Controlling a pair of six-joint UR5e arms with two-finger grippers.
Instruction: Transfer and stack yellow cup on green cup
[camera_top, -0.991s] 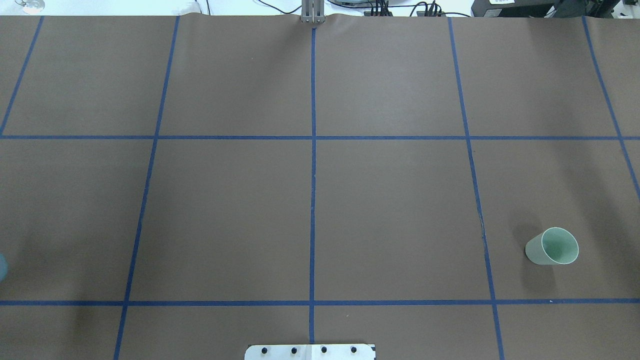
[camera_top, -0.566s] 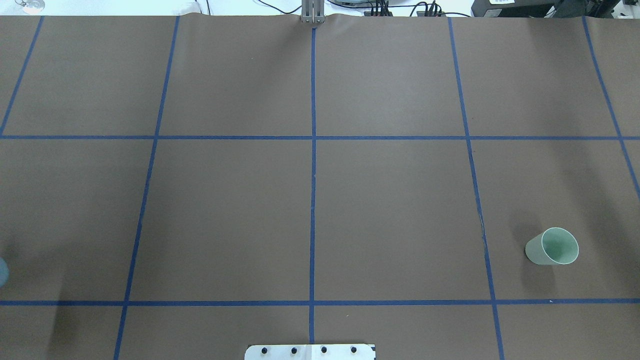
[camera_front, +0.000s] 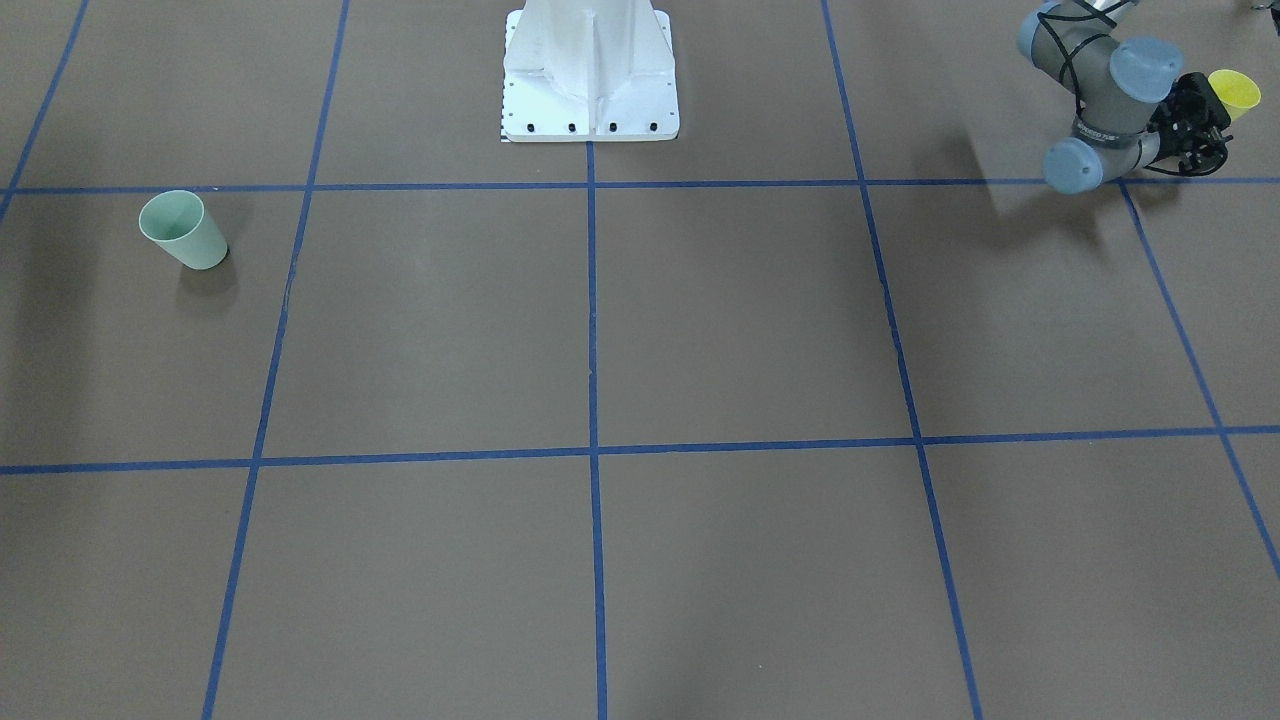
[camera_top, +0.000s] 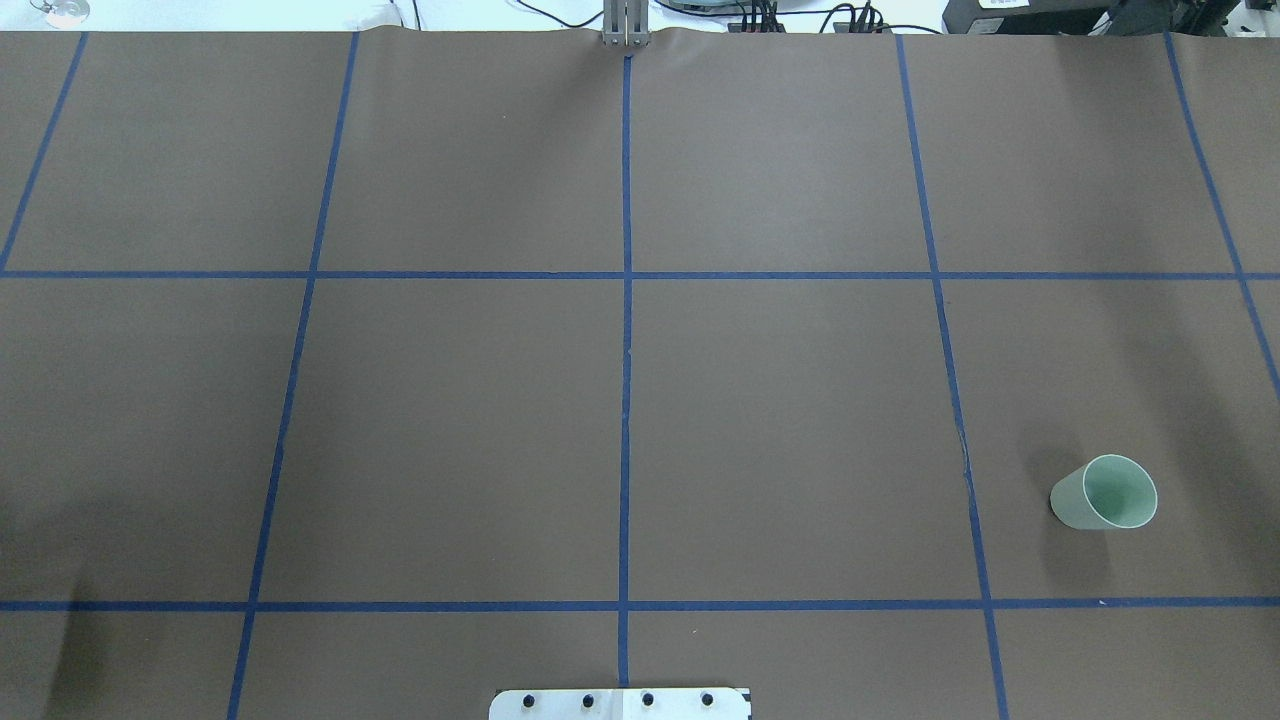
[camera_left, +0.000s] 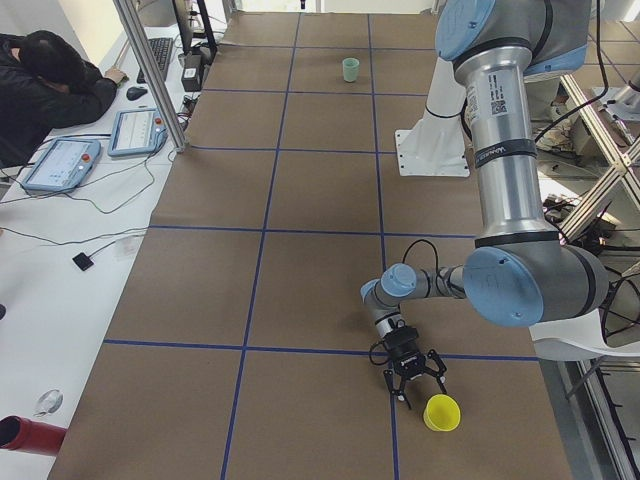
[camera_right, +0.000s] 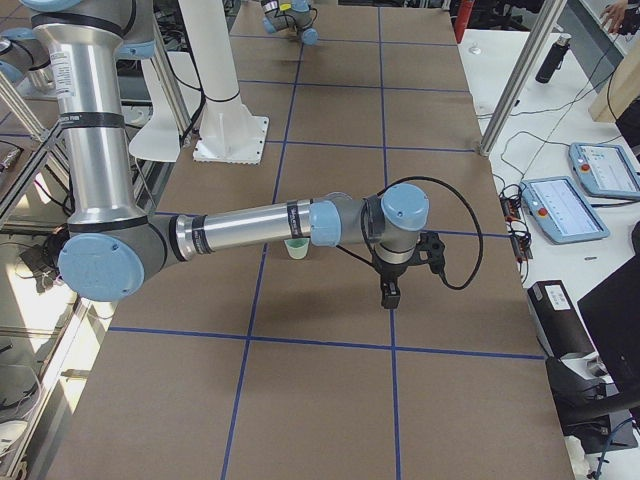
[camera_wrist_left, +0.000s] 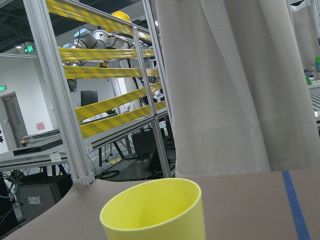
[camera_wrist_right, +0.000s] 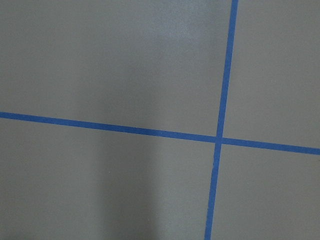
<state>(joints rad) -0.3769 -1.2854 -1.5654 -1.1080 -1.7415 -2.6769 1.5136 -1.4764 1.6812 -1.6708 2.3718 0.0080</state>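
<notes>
The yellow cup (camera_front: 1235, 90) stands upright near the table corner on my left side; it also shows in the exterior left view (camera_left: 441, 412). It fills the lower part of the left wrist view (camera_wrist_left: 155, 210). My left gripper (camera_front: 1210, 120) is low, level with the cup and just short of it, fingers spread and empty (camera_left: 415, 385). The green cup (camera_top: 1103, 493) stands upright far off on my right side (camera_front: 183, 230). My right gripper (camera_right: 388, 290) hangs above the table near the green cup (camera_right: 296, 248); I cannot tell whether it is open or shut.
The table is brown with a blue tape grid (camera_top: 625, 400). The white robot base (camera_front: 590, 70) stands at the near middle edge. An operator (camera_left: 50, 80) and teach pendants (camera_left: 60, 165) are on the white bench beyond the far edge.
A pale blue piece of the left arm at the overhead view's left edge has slid out of view, and its shadow has shifted left. The green cup has not moved.
</notes>
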